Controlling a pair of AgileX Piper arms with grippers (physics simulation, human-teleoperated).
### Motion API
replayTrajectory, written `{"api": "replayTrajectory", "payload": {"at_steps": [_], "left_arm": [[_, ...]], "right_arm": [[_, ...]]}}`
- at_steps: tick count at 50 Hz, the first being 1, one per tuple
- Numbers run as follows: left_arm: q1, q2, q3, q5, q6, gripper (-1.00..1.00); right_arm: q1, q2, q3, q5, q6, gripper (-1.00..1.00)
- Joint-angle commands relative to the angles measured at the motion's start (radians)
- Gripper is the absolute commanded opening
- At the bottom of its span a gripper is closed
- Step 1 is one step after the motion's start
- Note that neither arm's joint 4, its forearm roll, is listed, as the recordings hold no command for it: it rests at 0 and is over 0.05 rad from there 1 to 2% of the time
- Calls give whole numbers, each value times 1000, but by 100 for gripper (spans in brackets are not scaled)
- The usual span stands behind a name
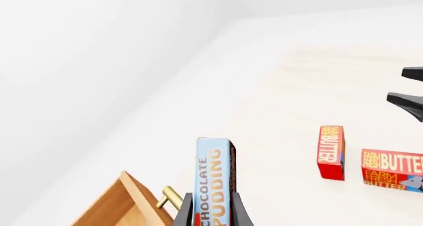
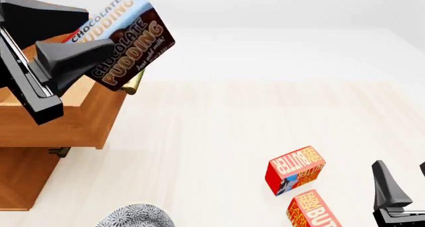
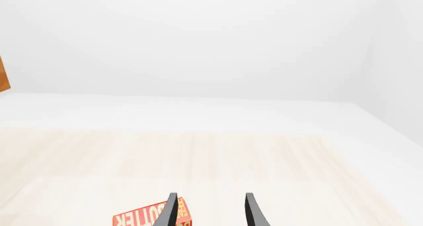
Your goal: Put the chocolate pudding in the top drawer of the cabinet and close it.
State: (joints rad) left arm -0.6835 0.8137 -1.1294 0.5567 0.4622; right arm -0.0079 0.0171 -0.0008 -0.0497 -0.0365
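I'm working in a bare simulated test room, not a lived-in one: blank white walls (image 3: 198,42) and a pale wood-grain table (image 2: 219,132). The props give it a pantry flavour: two red butter boxes (image 2: 295,170), a wooden cabinet (image 2: 59,122) with brass handles, and a speckled bowl (image 2: 136,218) at the near edge.

Two red-orange butter boxes lie on the pale wooden table (image 2: 219,137) toward its near right corner: one butter box (image 2: 295,170) is tilted on its side, and the second butter box (image 2: 312,210) sits just beside it, closer to the near edge. A grey speckled round dish (image 2: 136,216) shows partly at the near edge, left of middle.
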Motion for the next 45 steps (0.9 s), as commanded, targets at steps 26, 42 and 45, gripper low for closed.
{"api": "replayTrajectory", "payload": {"at_steps": [26,42,45], "left_arm": [[209,-11,-61,22,2,-100],[335,1,-35,-12,-2,-100],[342,6,-25,-7,-6,-100]], "right_arm": [[0,0,0,0,0,100],[0,0,0,0,0,100],[0,0,0,0,0,100]]}}
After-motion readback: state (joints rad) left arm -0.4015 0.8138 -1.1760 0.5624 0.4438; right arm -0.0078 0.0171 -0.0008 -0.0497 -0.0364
